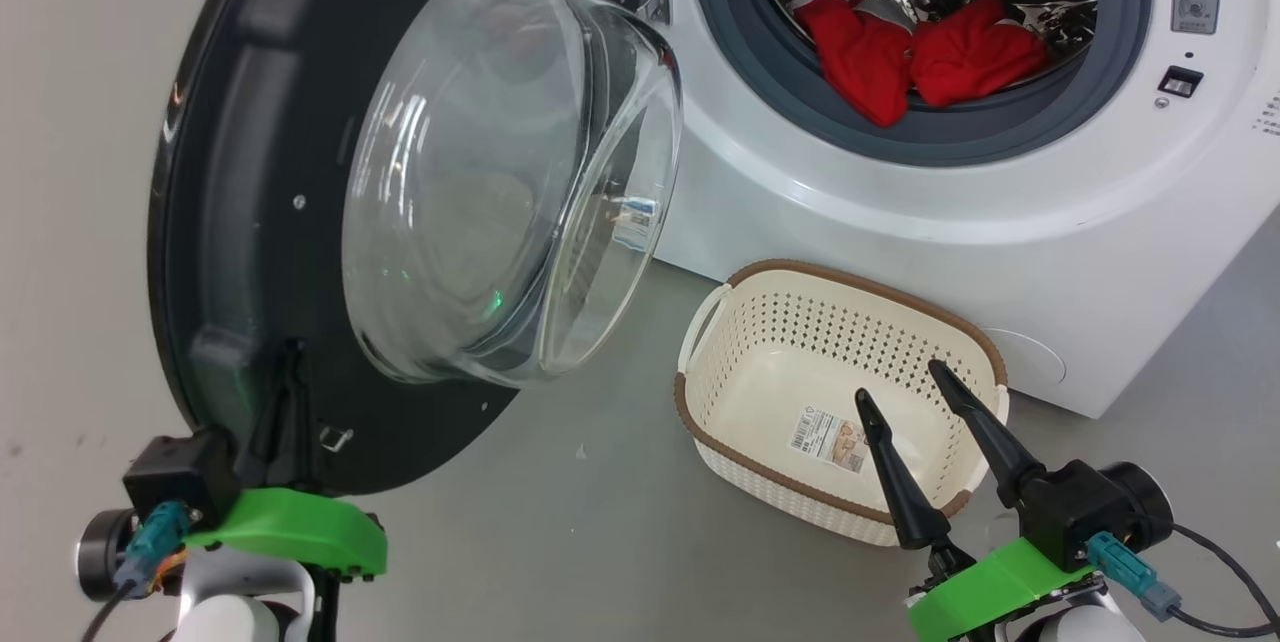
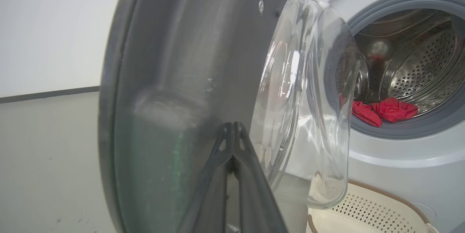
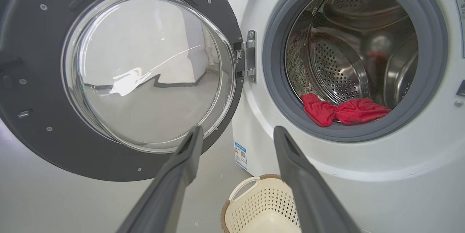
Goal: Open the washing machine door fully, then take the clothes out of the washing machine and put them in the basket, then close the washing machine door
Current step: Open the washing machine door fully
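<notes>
The clothes [image 1: 900,57] are soft, light and limp, and will likely sag and drape. Pinch a thick fold of the red bunch, not an edge. They lie at the drum's front lip inside the washing machine [image 1: 900,212], upper right of the head view. Your right claw [image 1: 898,380], spread wide, hangs over the basket [image 1: 700,402] at lower right, well apart from them. Your left claw [image 1: 288,357], pressed together, sits at the dark rim of the washing machine door [image 1: 250,172], lower left.

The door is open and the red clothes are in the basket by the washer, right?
No. The clothes lie inside the washer; the basket holds none, as the head view shows. The door is open and the basket is by the washer.
</notes>
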{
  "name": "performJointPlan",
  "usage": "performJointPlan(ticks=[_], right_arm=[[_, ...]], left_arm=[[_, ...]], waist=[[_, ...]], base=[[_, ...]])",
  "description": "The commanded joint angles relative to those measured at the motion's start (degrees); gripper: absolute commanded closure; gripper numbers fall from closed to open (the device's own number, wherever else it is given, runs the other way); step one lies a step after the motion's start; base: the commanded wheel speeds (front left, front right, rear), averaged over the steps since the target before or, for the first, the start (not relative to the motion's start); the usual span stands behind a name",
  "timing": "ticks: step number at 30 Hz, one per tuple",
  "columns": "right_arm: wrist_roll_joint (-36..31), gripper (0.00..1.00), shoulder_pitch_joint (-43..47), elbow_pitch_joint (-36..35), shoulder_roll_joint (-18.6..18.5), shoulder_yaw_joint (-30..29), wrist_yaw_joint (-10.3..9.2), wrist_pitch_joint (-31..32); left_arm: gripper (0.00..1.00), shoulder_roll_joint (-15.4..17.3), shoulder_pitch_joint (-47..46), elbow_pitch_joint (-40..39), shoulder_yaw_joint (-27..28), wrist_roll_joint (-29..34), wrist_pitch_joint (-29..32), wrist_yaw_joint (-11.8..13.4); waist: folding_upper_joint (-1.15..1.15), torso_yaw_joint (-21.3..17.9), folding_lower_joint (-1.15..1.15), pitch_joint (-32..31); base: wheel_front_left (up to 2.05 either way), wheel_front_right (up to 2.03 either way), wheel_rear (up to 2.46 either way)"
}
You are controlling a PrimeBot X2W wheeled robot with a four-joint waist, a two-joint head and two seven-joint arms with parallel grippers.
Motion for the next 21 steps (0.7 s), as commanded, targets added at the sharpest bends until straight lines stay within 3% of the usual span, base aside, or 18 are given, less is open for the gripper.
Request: performJointPlan(ticks=[1,21], right_arm=[[-0.7,0.0,-1.7,-1.2,0.1,1.3,0.35,-0.4],[-2.7,0.0,-2.0,-3.0,0.1,-0.2,0.35,1.0]], left_arm=[[1.0,2.5,-2.6,-0.2,3.6,-0.6,-0.8,1.0],[1.0,2.7,-9.0,9.9,8.4,-4.3,-4.7,-1.8]], waist=[[0.0,0.0,0.0,0.1],[0.0,-0.4,0.0,2.3]], base=[[0.0,0.0,0.0],[0.0,0.0,0.0]])
